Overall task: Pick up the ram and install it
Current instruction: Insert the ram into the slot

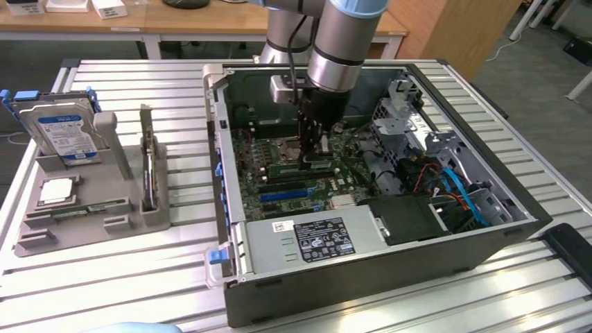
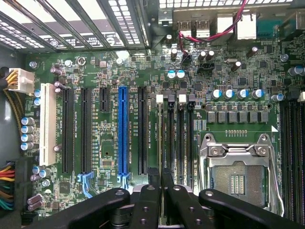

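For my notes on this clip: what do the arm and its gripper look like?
The arm is a silver-grey tube with a pale blue joint cap; a black cable runs down it past a pale grey box at the wrist. The gripper is black, with linked bars studded with round silver pins.

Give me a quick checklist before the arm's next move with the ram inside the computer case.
1. Gripper shut: ok.
2. Ram right below the gripper: ok.
3. Ram firmly clamped: cannot tell.
4. Ram parallel with the memory slots: ok.
5. Ram fully seated: cannot tell.
6. Case side open: ok.
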